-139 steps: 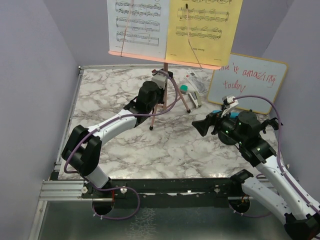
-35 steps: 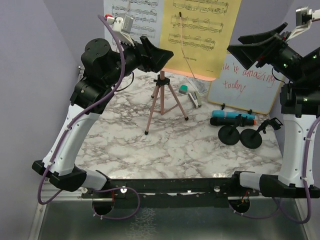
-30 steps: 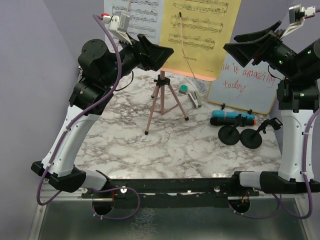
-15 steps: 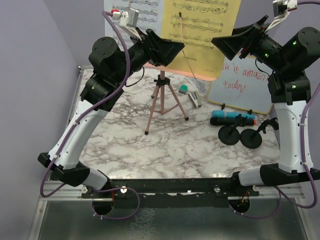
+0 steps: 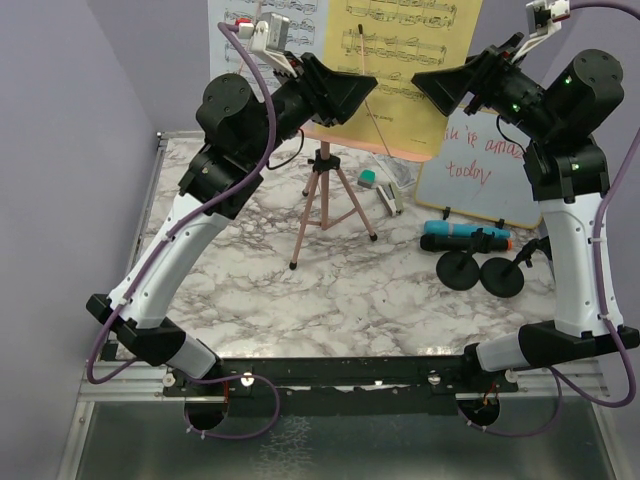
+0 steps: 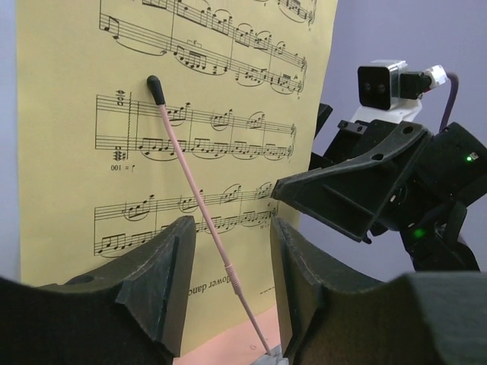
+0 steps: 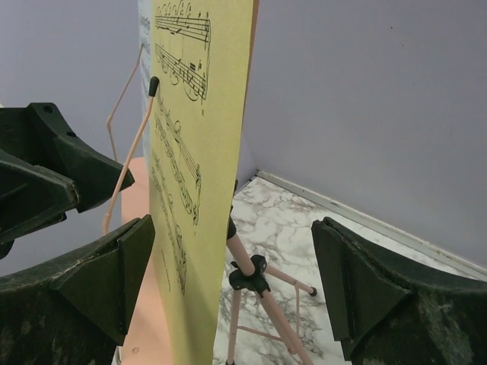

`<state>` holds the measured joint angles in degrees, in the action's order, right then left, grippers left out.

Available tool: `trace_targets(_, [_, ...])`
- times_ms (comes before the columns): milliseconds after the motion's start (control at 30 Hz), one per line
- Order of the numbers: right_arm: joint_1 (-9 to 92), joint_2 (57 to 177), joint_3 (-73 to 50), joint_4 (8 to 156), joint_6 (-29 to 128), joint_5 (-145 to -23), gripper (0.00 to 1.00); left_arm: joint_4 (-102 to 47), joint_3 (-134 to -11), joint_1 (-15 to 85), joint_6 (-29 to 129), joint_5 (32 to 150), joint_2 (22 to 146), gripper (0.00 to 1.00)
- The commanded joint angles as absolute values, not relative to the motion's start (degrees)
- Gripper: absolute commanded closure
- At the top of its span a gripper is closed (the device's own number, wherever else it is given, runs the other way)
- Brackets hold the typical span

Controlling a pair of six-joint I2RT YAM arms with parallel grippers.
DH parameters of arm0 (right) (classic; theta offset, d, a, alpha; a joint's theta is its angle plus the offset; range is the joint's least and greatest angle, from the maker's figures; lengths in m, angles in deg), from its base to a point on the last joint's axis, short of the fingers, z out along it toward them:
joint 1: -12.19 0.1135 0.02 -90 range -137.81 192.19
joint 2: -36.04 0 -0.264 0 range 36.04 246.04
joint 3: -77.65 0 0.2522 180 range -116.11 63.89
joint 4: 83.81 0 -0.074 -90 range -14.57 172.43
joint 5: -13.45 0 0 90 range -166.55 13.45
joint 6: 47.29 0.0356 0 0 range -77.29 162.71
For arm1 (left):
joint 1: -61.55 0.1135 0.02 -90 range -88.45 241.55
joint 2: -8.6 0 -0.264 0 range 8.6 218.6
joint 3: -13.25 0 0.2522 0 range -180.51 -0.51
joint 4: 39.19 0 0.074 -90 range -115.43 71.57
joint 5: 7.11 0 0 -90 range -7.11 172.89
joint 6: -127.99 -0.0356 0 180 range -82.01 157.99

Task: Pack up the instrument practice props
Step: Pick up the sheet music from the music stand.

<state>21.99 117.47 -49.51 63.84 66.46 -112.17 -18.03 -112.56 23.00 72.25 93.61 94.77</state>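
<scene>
Left tool (image 6: pixel 232 228): raised high, facing the yellow sheet (image 6: pixel 91 152). Its jaws are spread with a clear gap, and the pink wire page holder (image 6: pixel 199 217) shows through that gap. No contact can be made out.
Right tool (image 7: pixel 232 228): raised opposite the left one, jaws wide apart with one on each side of the yellow sheet's outer edge, gripping nothing.
Music rack (image 5: pixel 322 200): pink, upright on tripod legs at the middle rear of the worktop. It carries the yellow sheet beside a white sheet (image 5: pixel 308 25).
Microphones (image 5: pixel 465 238): one blue and one black, lying together on the right, just in front of the whiteboard (image 5: pixel 490 180).
Mic poles (image 5: pixel 462 270): two black round bases side by side, just nearer the arms than the microphones.
Worktop (image 5: pixel 350 290): white marble pattern with grey veins. A metal rail (image 5: pixel 120 380) runs along its near edge.
Room: lavender walls (image 5: pixel 60 150) close in on the left, rear and right. A pale strip (image 7: pixel 342 209) runs where the rear wall meets the worktop.
Other items: the whiteboard, wood-framed with red writing, leans at the right rear. A stapler (image 5: pixel 392 200) and a green eraser (image 5: pixel 369 179) lie to the right of the tripod.
</scene>
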Motion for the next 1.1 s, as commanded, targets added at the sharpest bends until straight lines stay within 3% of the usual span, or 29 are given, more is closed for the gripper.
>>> trace_targets(0, [22.5,117.3,-50.3,62.7,64.9,-109.2,0.09,-21.7,-113.3,22.3,72.9,91.7,95.5,0.53])
trace_targets(400, [24.0,118.2,-51.6,61.8,63.5,-108.1,0.09,-22.4,-113.1,21.9,73.2,91.1,97.3,0.57])
trace_targets(633, [24.2,118.1,-50.8,61.2,62.3,-105.3,0.09,-24.4,-111.0,21.7,73.2,90.5,96.1,0.81])
trace_targets(800, [24.2,116.6,-47.0,61.9,61.4,-100.9,0.10,-29.6,-106.2,21.7,73.1,88.1,93.2,0.93])
trace_targets(1067, [24.2,112.7,-43.1,62.7,59.8,-97.0,0.16,-30.3,-105.2,21.7,72.7,86.3,92.4,1.00])
